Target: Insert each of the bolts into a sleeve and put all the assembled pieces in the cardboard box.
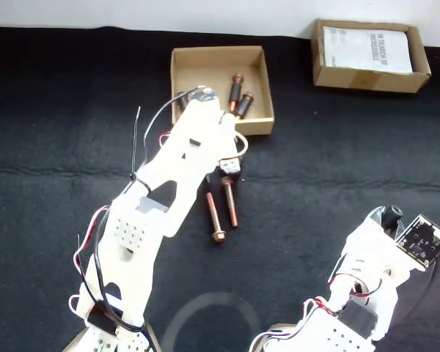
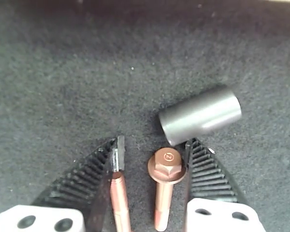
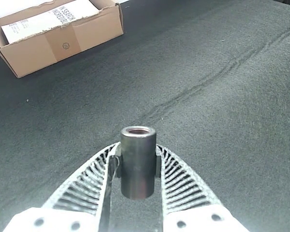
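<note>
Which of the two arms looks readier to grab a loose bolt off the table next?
Left. The left gripper, open, hangs low with a bolt lying between its fingers. The right gripper is off to the side, shut on a sleeve, so it probably can't take a bolt.

Bolt (image 2: 119, 203) beside the left gripper's (image 2: 156, 142) finger: head end cut off at picture edge. In the high view the left arm (image 1: 169, 191) covers that gripper and the cardboard box (image 1: 253, 73) corner under it. Sleeve (image 3: 137, 169) pinched in the right gripper (image 3: 137, 146) hides the pad faces. Second box (image 3: 63, 41) far beyond it is cropped.
</note>
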Controlling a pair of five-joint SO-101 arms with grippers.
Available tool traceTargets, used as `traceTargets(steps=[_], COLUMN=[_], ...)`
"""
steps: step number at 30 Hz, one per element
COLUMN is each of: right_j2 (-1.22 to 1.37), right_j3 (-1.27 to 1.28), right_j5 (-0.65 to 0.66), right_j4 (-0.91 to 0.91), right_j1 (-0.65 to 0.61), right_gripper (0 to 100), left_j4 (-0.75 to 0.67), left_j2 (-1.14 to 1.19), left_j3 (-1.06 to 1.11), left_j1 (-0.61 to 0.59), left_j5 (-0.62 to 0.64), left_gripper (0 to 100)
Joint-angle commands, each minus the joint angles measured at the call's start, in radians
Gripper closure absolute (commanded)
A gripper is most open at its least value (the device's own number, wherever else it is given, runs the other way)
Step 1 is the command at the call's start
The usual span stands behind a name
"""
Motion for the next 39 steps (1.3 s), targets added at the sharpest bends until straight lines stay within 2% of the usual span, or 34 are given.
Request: traceTargets(steps=[1, 6, 17, 23, 31, 36, 39], right_j2=[-0.013, -0.013, -0.013, -0.013, -0.013, -0.013, -0.013], right_j3=[0.099, 0.101, 0.097, 0.097, 0.097, 0.097, 0.097], right_j5=[-0.006, -0.006, -0.003, 0.000, 0.000, 0.000, -0.002], right_j4=[-0.025, -0.025, -0.025, -0.025, -0.025, -0.025, -0.025], right_j1=[0.010, 0.005, 0.005, 0.012, 0.012, 0.012, 0.012], right_gripper=[99.2, 99.2, 99.2, 99.2, 99.2, 99.2, 99.2], left_j4=[0.002, 0.020, 0.276, 0.293, 0.287, 0.285, 0.278], left_j2=[-0.001, -0.004, -0.042, -0.038, -0.033, 0.030, 0.110], left_j3=[-0.015, -0.025, -0.217, -0.217, -0.216, -0.147, -0.113], left_j1=[-0.004, -0.002, 0.128, 0.134, 0.067, 0.071, 0.073], left_j5=[-0.006, -0.008, -0.009, -0.008, -0.008, -0.005, -0.005], left_gripper=[79, 79, 79, 79, 79, 79, 85])
